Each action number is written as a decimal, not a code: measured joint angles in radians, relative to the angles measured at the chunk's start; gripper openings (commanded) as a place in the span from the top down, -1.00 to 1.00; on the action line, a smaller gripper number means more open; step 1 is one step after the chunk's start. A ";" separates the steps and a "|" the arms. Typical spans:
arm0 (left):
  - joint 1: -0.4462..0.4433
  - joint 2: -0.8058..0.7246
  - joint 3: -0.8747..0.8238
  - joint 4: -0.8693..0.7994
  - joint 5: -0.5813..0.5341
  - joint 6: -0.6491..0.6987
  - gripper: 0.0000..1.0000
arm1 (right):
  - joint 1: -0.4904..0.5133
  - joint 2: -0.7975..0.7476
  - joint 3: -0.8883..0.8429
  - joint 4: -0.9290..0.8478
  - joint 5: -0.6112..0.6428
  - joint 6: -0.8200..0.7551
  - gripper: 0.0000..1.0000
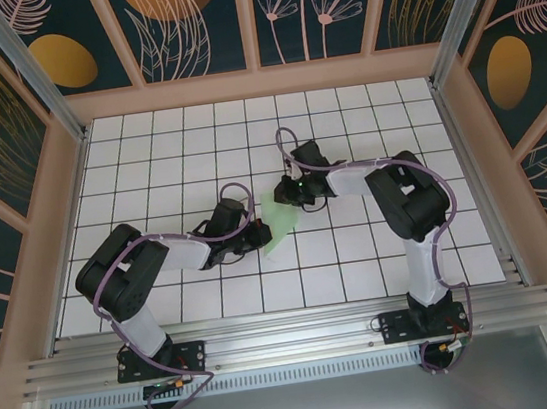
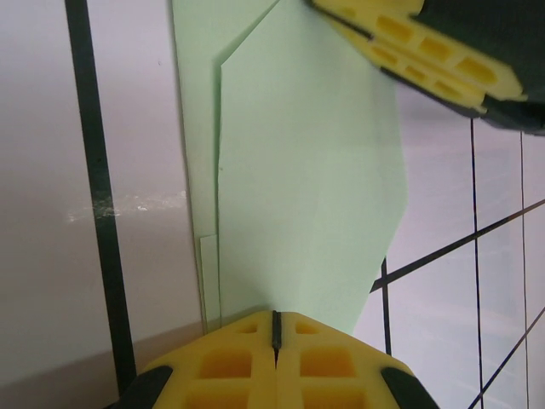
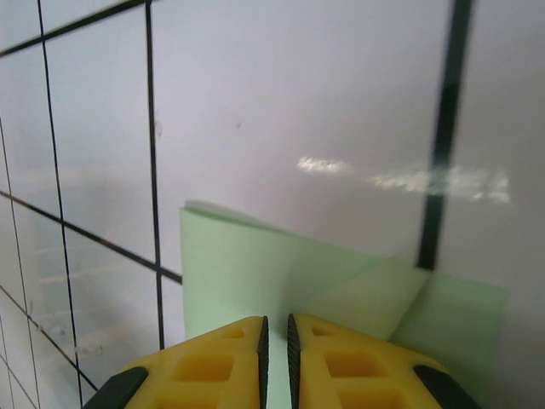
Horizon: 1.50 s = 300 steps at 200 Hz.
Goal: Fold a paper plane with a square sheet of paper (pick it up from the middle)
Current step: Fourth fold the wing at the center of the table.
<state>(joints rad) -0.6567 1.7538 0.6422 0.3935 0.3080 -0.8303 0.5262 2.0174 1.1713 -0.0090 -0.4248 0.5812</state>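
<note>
The pale green paper (image 1: 278,226) was partly folded into a long shape, with a slanted flap lying over a straighter layer beneath it. Under the paper lay the middle of the white gridded table (image 1: 344,125). My left gripper (image 2: 275,317) sat at the paper's near-left end, its yellow fingers (image 2: 230,362) pressed together so that only a thin dark seam showed between them. The tips met the paper's edge, but I could not tell whether they pinched it or just rested on it. My right gripper (image 3: 275,322) sat at the paper's opposite, far-right end, angled down toward it. Its jaws stood a narrow slit apart with green showing through the slit, and I could not tell whether they touched the sheet. At that end one corner of the paper was folded over, and its upper edge curled slightly off the table. From my left wrist, one of the right gripper's fingers (image 2: 417,51) hung over the paper's far corner.
</note>
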 measured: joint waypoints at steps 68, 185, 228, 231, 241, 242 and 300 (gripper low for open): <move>0.000 0.000 0.000 0.000 0.000 0.007 1.00 | -0.035 0.025 0.023 -0.001 -0.053 0.000 0.63; -0.001 -0.002 -0.001 0.000 -0.003 0.008 1.00 | -0.116 0.074 0.108 -0.006 -0.034 -0.031 0.57; -0.002 -0.003 -0.001 0.000 -0.004 0.008 1.00 | -0.108 -0.010 0.058 -0.014 -0.031 -0.028 0.56; -0.002 -0.003 -0.001 0.000 -0.004 0.008 1.00 | -0.107 -0.023 0.047 -0.011 -0.031 -0.026 0.57; -0.002 -0.003 0.000 0.000 -0.004 0.008 1.00 | -0.093 -0.061 0.020 -0.002 -0.034 -0.021 0.58; -0.002 -0.003 0.000 0.000 -0.004 0.008 1.00 | -0.091 -0.066 0.017 0.000 -0.034 -0.019 0.59; -0.002 -0.004 0.005 -0.004 -0.004 0.008 1.00 | 0.042 -0.109 -0.093 0.068 -0.048 0.033 0.73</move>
<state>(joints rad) -0.6586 1.7500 0.6472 0.3893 0.3042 -0.8219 0.5682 1.9087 1.0782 0.0593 -0.4728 0.6140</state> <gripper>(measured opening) 0.065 0.143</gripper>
